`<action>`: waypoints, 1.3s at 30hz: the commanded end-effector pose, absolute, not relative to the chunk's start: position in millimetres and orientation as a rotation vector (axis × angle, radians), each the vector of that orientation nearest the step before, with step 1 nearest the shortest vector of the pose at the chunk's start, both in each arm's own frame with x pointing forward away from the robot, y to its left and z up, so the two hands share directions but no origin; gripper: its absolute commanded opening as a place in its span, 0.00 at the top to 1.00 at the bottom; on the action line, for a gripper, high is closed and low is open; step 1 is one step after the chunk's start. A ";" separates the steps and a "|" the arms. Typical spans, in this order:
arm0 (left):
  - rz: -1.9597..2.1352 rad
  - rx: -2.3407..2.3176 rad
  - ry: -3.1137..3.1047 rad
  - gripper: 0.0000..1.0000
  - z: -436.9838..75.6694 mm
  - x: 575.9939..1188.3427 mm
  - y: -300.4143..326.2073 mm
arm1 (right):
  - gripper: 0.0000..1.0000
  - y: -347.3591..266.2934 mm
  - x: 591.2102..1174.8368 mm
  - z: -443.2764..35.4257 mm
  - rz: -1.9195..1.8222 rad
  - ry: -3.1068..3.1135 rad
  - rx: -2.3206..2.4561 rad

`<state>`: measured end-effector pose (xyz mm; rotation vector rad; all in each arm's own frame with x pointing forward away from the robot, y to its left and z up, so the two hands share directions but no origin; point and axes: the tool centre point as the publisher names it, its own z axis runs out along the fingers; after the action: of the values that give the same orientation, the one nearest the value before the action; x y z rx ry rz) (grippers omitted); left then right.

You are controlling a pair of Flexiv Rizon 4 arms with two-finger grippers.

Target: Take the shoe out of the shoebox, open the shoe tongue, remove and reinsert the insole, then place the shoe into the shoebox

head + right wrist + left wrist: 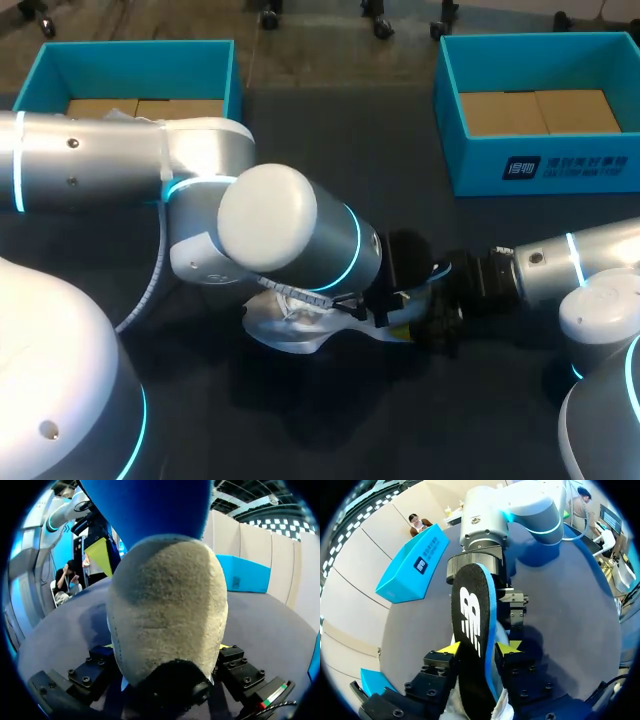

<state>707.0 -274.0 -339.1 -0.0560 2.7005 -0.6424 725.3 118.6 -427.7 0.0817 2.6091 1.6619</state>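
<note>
Dark table [330, 130] carried 2 teal boxes. Left shoebox [150, 55] sat far left, holding no shoe. Left gripper [480, 650] was clamped on the insole [472, 610], yellow tips pressing its 2 faces near 1 end, the rest standing free toward the right arm. The insole looked thin, light and floppy; best pinched flat near an end, likely to buckle if pushed. Shoe [285, 325] lay mid-table, near side, under the left arm, outside both boxes. Right gripper [165, 646] appeared closed on the shoe's grey suede end, 1 finger each side. The upper looked soft and light; the sole edge probably gives firmer hold. Right shoebox [560, 165] sat far right.
</note>
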 end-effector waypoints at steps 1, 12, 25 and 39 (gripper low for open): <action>-0.639 -0.065 2.698 0.80 -340.5 709.2 -277.7 | 1.00 120.7 725.0 -431.0 1.656 2.612 0.083; -0.684 -0.025 2.714 1.00 -323.3 707.0 -264.5 | 1.00 120.7 725.0 -431.0 1.656 2.612 0.083; -0.803 -0.015 2.719 1.00 -274.0 695.0 -271.5 | 1.00 120.7 725.0 -431.0 1.656 2.612 0.083; -0.835 0.034 2.907 1.00 -214.0 674.9 -275.0 | 1.00 120.7 725.0 -431.0 1.656 2.612 0.083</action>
<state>674.0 -283.2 -232.2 0.0240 2.8802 -0.8518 725.3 118.6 -427.7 0.0815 2.6089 1.6621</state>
